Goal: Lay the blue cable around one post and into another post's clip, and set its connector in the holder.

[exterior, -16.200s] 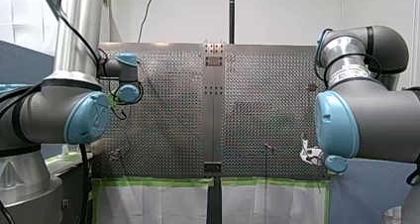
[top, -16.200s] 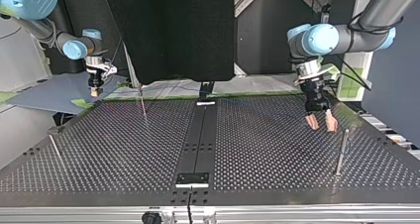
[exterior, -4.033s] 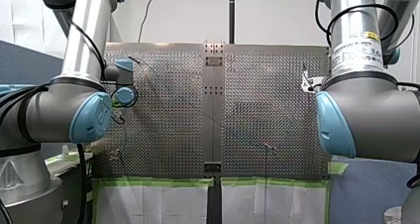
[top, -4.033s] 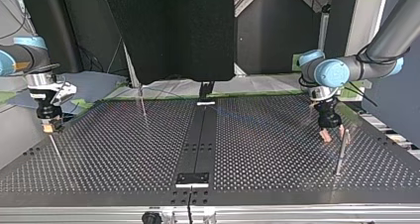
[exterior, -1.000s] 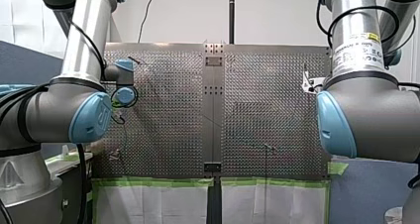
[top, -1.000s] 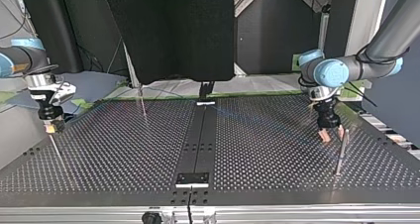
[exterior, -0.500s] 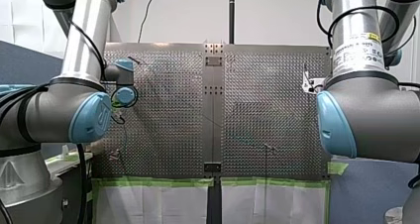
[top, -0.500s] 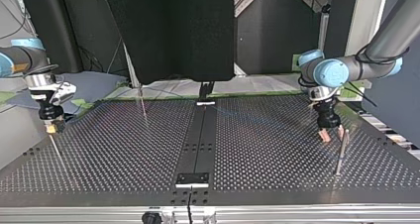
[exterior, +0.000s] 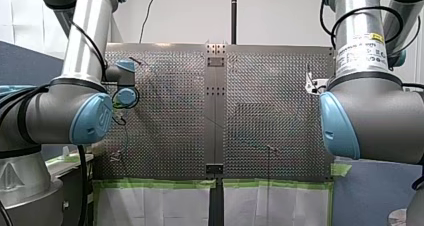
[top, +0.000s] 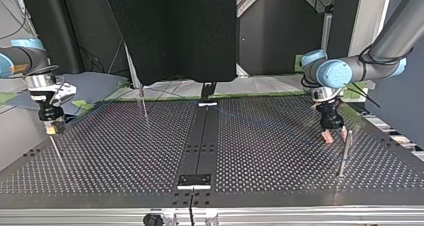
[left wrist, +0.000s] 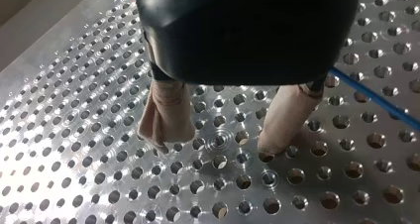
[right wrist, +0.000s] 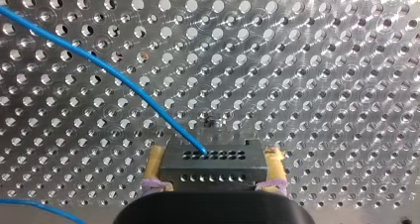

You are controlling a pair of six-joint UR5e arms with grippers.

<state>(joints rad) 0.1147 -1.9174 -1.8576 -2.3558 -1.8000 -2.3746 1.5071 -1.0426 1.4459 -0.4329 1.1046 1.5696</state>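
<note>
1. Two grippers split the work. My right gripper (right wrist: 214,153) has its yellow pads (right wrist: 154,167) pinching the dark connector (right wrist: 213,169) by its two short ends, one pad on each. The face with the holes points ahead of the fingers and stays free.
2. The blue cable (right wrist: 114,73) leaves that face from a hole between the pads. It runs off ahead of the fingers in a long curve over the perforated table (right wrist: 322,60). A second short stretch shows beside the gripper's body. Holding the block rather than the wire, I judge, keeps the cable's end under control and ready for the holder later.
3. My left gripper (left wrist: 214,142) hangs low over the table. Its beige fingers (left wrist: 168,110) are spread apart, with only bare holes between them.
4. A stretch of the cable lies just outside one of these fingers, beside it and not within the gap, so nothing is caught there.
5. In the top view a thin post (top: 344,153) stands just beside these fingers. The spread, low stance reads as readiness to take the cable and lead it around that post. For that, the fingers would first need to shift sideways until the cable lies between them.
6. Routing looks not yet begun. I can see the cable neither around a post nor in any clip.
</note>
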